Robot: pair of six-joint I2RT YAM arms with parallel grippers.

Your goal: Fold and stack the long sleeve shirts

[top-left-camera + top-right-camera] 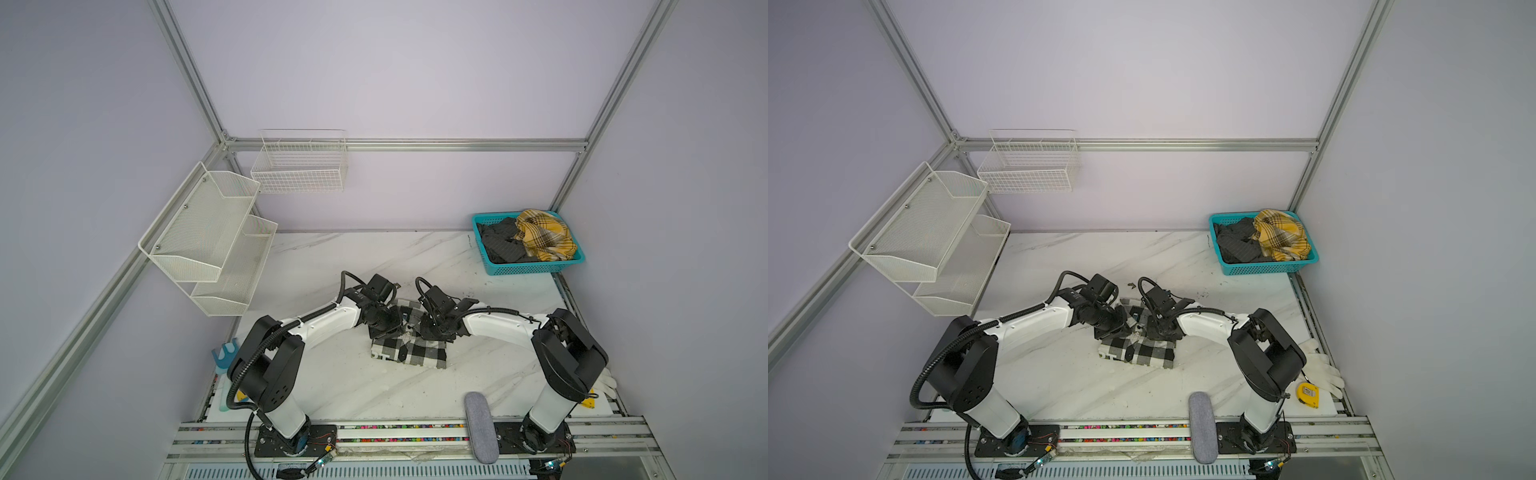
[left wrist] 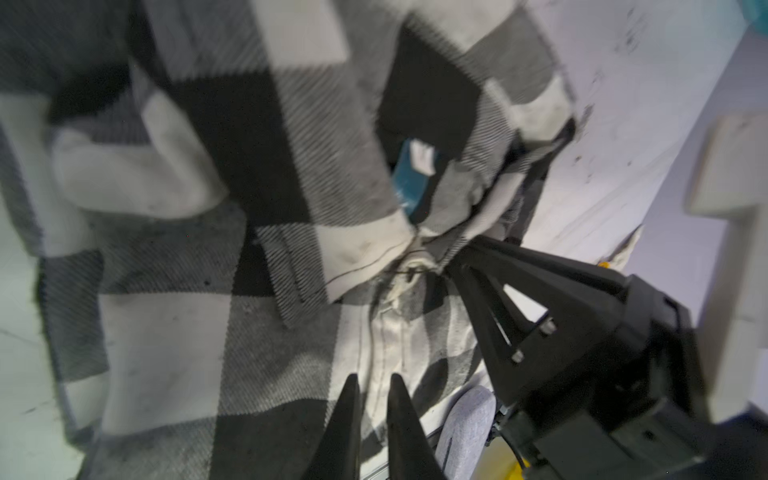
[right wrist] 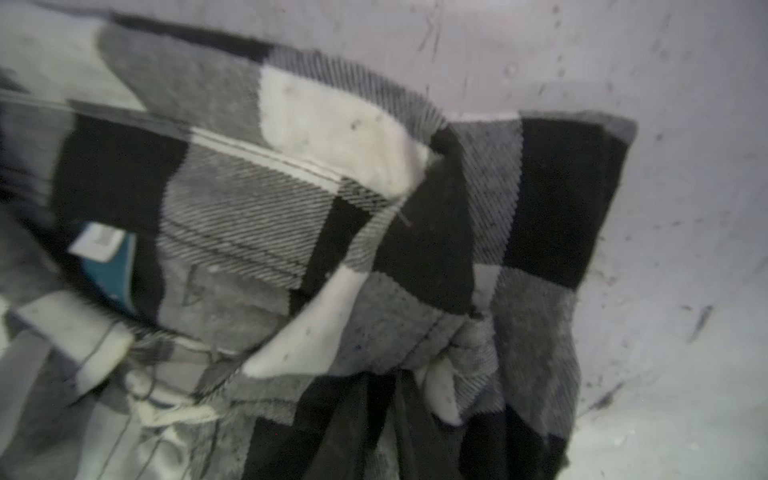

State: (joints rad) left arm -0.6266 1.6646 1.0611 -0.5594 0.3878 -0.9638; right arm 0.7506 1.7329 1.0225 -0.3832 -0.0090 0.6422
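Left fingers narrowly parted over checked shirt: wrist view only

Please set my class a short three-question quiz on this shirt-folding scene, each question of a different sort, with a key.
1. Where is the yellow plaid shirt? A: in the teal basket. B: hung on the wall. C: draped over an arm.
2. True or false: the left gripper and the right gripper are both at the checked shirt lying on the marble table.
3. Fill the gap: the second garment in the basket is dark ____.

Key: 1 A. 2 true. 3 grey.
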